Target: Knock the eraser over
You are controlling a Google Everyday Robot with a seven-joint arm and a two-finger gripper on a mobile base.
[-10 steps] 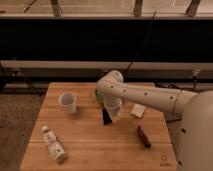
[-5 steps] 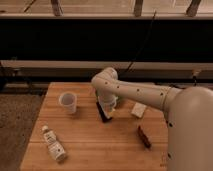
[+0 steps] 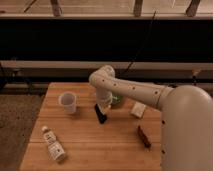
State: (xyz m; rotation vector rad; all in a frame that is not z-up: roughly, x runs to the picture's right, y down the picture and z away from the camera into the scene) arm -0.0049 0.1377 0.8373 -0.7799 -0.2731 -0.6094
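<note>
The eraser [image 3: 100, 114] is a small black block on the wooden table [image 3: 100, 145], near its middle and right of the white cup [image 3: 68, 102]. It leans to one side. My gripper [image 3: 103, 105] hangs at the end of the white arm, directly above the eraser and touching its top. The gripper's lower part blends with the dark block.
A small bottle [image 3: 53, 146] lies on its side at the front left. A pale whitish block [image 3: 138, 109] and a thin dark red-brown object [image 3: 144, 136] lie to the right. A green object [image 3: 118, 99] shows behind the arm. My white arm fills the right side.
The arm has swung left and the gripper moved left with it. The eraser has shifted slightly left under the gripper and now leans.
</note>
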